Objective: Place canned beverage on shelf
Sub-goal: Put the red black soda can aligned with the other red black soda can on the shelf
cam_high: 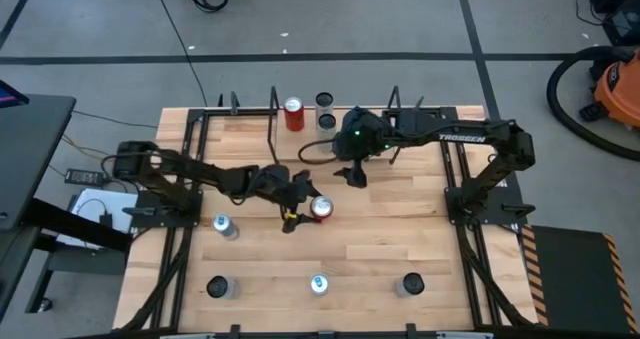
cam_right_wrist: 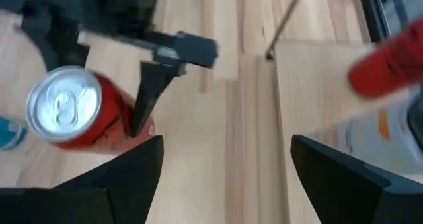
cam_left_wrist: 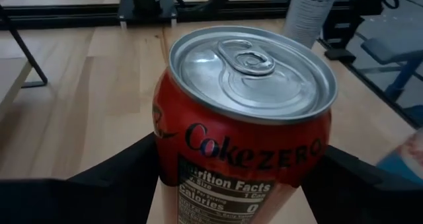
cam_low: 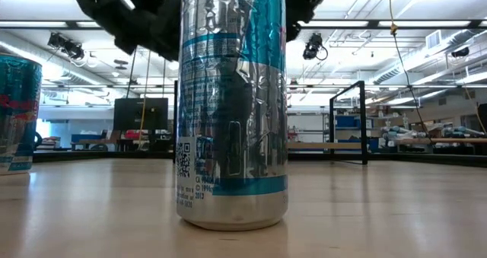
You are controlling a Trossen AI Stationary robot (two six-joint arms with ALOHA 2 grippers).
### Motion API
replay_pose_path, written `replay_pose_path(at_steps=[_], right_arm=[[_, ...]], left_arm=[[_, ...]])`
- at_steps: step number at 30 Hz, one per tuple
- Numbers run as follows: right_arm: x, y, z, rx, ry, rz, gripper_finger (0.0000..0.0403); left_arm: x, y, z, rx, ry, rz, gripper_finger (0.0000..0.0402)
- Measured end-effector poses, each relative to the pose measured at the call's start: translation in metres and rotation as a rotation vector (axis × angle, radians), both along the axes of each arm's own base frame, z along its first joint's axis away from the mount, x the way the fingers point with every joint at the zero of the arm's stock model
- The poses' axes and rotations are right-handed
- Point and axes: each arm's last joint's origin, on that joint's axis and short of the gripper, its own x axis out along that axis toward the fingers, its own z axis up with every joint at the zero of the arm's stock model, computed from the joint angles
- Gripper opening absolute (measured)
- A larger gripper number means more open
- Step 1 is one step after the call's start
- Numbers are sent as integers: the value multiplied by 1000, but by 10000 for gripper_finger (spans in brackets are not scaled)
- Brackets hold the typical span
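A red Coke Zero can [cam_left_wrist: 244,125] is between the fingers of my left gripper [cam_left_wrist: 241,191], which is shut on it near the table's middle [cam_high: 312,207]. The right wrist view also shows this can [cam_right_wrist: 69,115]. My right gripper [cam_right_wrist: 225,178] hovers open above the table, just short of the shelf [cam_high: 355,176], with nothing between its fingers. The shelf [cam_high: 274,119], thin black rods around a light wood board [cam_right_wrist: 310,98], stands at the far edge. On it stand another red can [cam_high: 293,114] and two dark cans [cam_high: 326,110]. My left gripper pinches the can's side wall between its two fingers [cam_left_wrist: 125,178], one on each side, below the lid rim. The fingers come from the table's left, slanting a little downward. The can's lid [cam_left_wrist: 251,72] faces up; its base is hidden, but it is clear of the table.
Several more cans stand on the table: one near the left arm [cam_high: 222,226] and three along the near edge [cam_high: 218,287], [cam_high: 318,284], [cam_high: 410,284]. The low view is filled by a silver-blue can [cam_low: 232,106], with a teal can [cam_low: 15,109] at its left.
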Motion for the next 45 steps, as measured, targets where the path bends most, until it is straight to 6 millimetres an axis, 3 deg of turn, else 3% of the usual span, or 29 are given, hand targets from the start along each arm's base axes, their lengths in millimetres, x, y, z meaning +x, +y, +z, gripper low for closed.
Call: replay_pose_path(at_steps=[8, 18, 26, 38, 45], right_arm=[[13, 8, 10, -5, -181, 182, 339], [17, 13, 16, 65, -265, 277, 339], [43, 20, -15, 36, -199, 292, 339], [58, 21, -36, 65, -172, 300, 339], [58, 24, -35, 72, -173, 296, 322]], left_arm=[[-15, 21, 25, -22, -24, -34, 313], [-25, 52, 31, -144, -33, -151, 315], [-28, 65, 30, -110, -33, -127, 315], [-31, 72, 26, -114, -2, -118, 315], [-31, 72, 25, -117, 5, -123, 315]])
